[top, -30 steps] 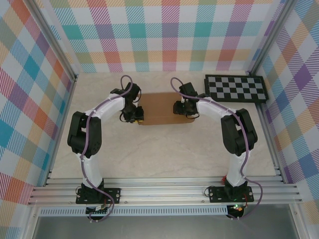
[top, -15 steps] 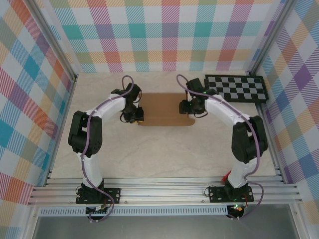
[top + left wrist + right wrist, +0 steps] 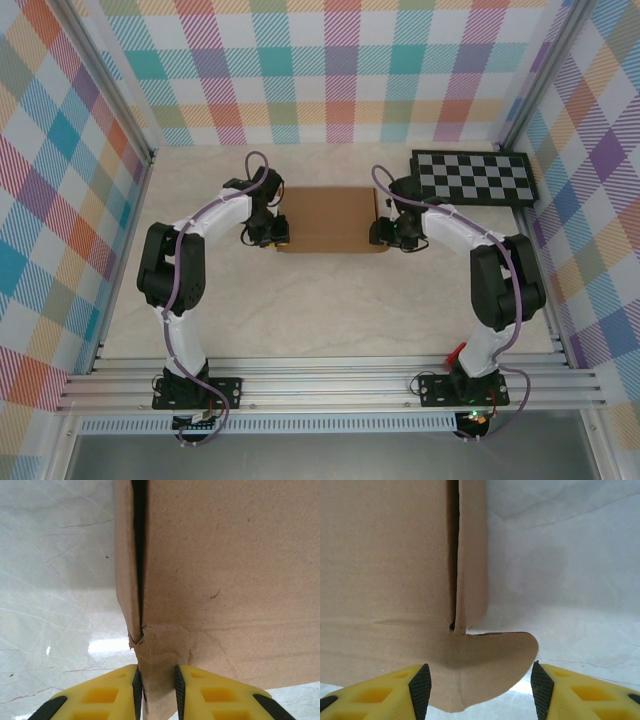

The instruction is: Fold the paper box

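Note:
The paper box [image 3: 330, 220] is a brown cardboard mailer lying flat-topped on the table between both arms. My left gripper [image 3: 277, 238] is at its near left corner. In the left wrist view that gripper [image 3: 159, 690] is shut on a creased corner flap [image 3: 162, 650] of the box [image 3: 225, 570], beside an upright side wall [image 3: 125, 555]. My right gripper [image 3: 386, 235] is at the near right corner. It [image 3: 480, 690] stands open, its pads [image 3: 421, 687] straddling a rounded flap [image 3: 490, 665] of the box [image 3: 385, 570] without pinching it.
A black-and-white checkerboard panel [image 3: 473, 177] lies at the back right, close behind my right arm. Plaid walls enclose the pale table [image 3: 320, 310] on three sides. Aluminium rails [image 3: 330, 385] run along the near edge.
My right arm has swung from over the box's right part out to its near right corner, and its jaws have widened. The left gripper has stayed on its flap.

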